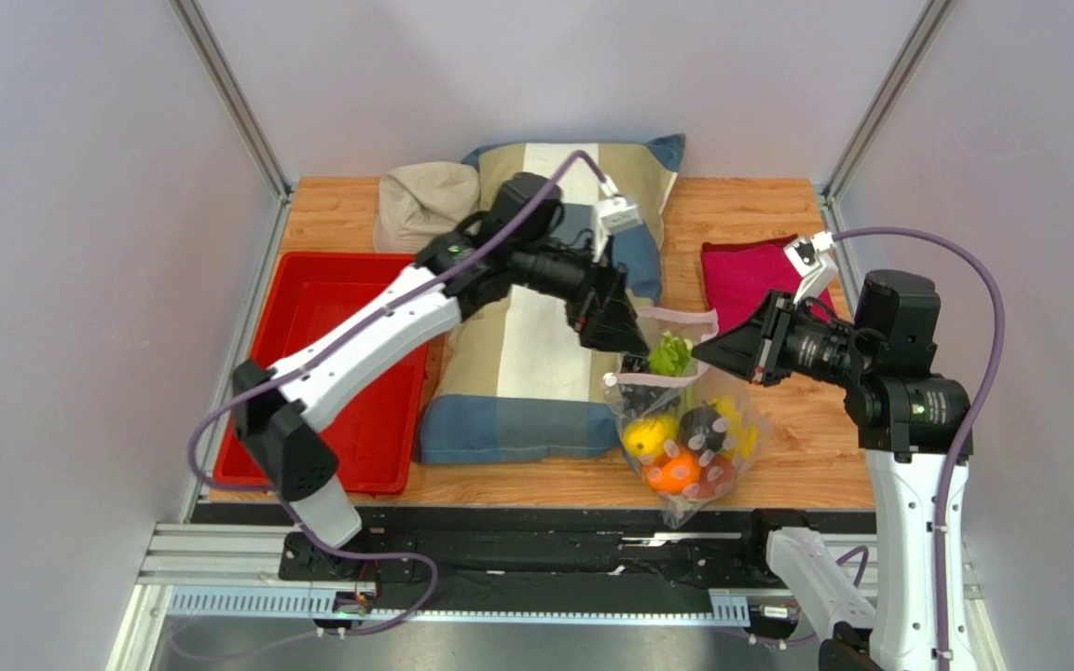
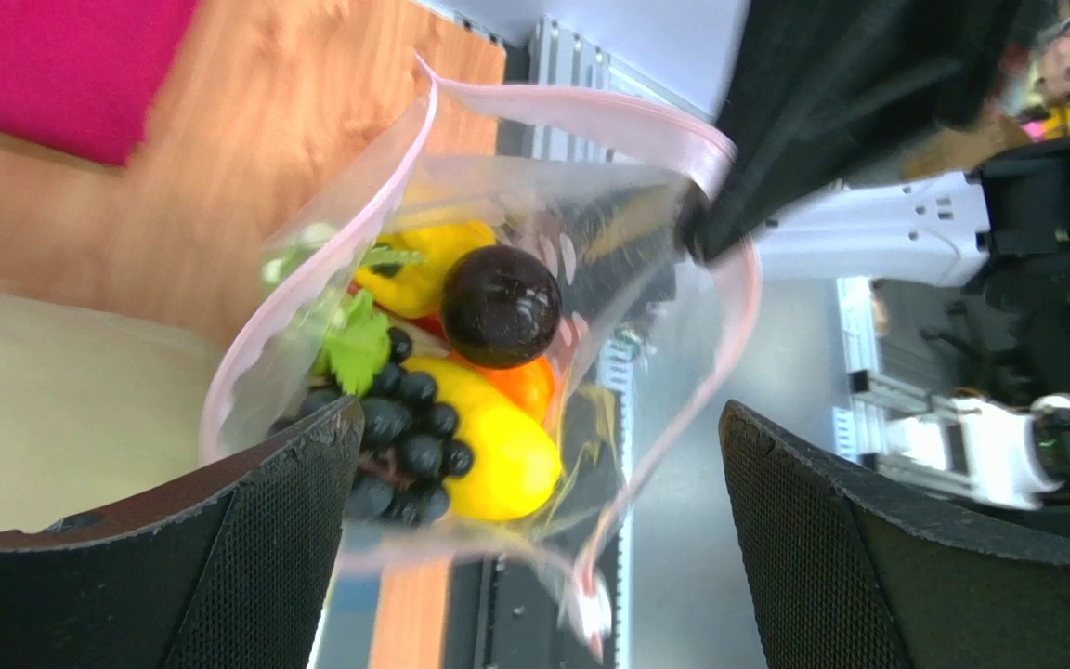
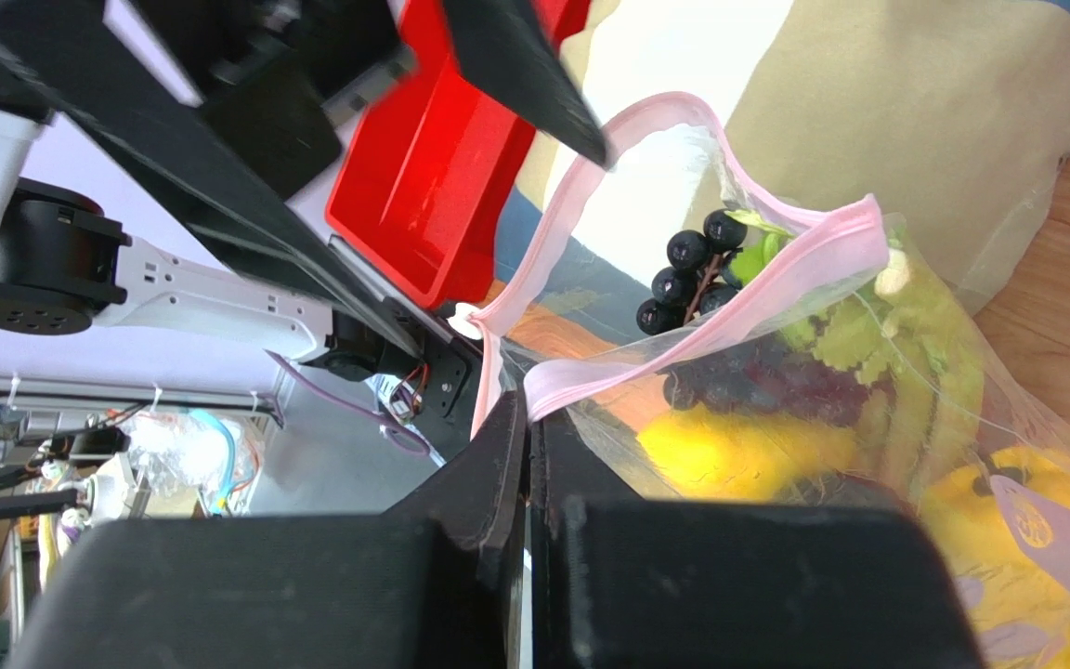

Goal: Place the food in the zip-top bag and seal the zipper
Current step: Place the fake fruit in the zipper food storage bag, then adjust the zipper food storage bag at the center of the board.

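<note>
The right gripper [image 3: 527, 467] is clenched on the zipper [image 3: 722, 318]. The left gripper [image 2: 534, 558] is spread wide at the gaping mouth. The zip-top bag [image 1: 683, 434] sits just beside the pillow [image 1: 529, 378], holding a yellow pepper, a lemon, grapes [image 2: 415, 432] and an orange [image 1: 676, 471].

Two white-and-black arms [image 1: 361, 343], purple cables [image 1: 998, 336], black textured fingers [image 2: 276, 558]

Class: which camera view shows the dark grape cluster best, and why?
Left wrist view: it looks through the bag's open mouth at the grape cluster beside a lemon. The right wrist view shows a few grapes at the mouth, the rest blurred behind plastic. From the top, it is too small to pick out.
</note>
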Controlling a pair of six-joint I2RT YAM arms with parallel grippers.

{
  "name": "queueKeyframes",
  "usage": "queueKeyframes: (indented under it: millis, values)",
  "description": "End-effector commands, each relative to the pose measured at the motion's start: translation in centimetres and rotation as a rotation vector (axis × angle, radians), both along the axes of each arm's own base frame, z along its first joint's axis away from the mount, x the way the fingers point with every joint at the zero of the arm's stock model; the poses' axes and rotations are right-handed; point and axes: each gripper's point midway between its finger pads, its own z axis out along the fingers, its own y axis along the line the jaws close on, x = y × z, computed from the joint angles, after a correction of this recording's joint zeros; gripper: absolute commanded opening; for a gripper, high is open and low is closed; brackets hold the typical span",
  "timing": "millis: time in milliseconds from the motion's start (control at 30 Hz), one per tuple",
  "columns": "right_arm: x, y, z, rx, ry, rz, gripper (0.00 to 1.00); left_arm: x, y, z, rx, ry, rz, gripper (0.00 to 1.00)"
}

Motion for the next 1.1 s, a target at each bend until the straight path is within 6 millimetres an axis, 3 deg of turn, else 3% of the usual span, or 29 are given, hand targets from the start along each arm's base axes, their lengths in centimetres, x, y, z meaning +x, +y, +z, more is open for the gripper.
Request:
queueKeyframes:
  millis: [0,33,100,200,300,433,567,767,833,867,1067]
  values:
    - [-2.4,1.0,4.7,0.022,-0.211,0.106,0.0,-2.3,5.9,7.7,-0.203,-0.396,-0.099,0.98]
    - [-2.8,1.1,4.9,0.024,-0.215,0.119,0.0,-2.2,6.7,7.9,-0.213,-0.566,-0.137,0.97]
    - [-3.7,1.3,5.5,0.024,-0.245,0.15,0.0,-4.3,9.0,7.8,-0.198,-0.677,-0.187,0.97]
    - [-5.3,1.9,6.0,0.047,-0.259,0.214,0.0,-5.3,11.3,7.2,-0.189,-0.906,-0.232,0.97]
    - [-6.6,2.5,6.3,0.089,-0.262,0.29,0.0,-5.9,12.3,6.7,-0.174,-1.155,-0.316,0.97]
    - [-7.5,3.0,6.8,0.143,-0.247,0.365,0.0,-7.2,11.7,6.6,-0.195,-1.405,-0.474,0.91]
    - [-7.9,3.4,6.7,0.178,-0.205,0.431,0.0,-9.6,10.3,4.4,-0.201,-1.505,-0.67,0.83]
    - [-9.8,5.0,5.0,0.17,-0.139,0.561,0.0,-12.1,8.3,1.7,-0.207,-1.459,-0.828,0.58]
    - [-10.0,5.4,4.7,0.162,-0.139,0.593,0.0,-13.3,8.8,0.7,-0.199,-1.429,-0.894,0.43]
    - [-9.8,5.6,4.4,0.161,-0.13,0.595,0.0,-13.7,9.1,0.4,-0.196,-1.42,-0.915,0.29]
    - [-8.3,7.4,4.7,0.182,-0.113,0.669,0.0,-18.2,10.9,0.0,-0.255,-1.351,-0.995,0.0]
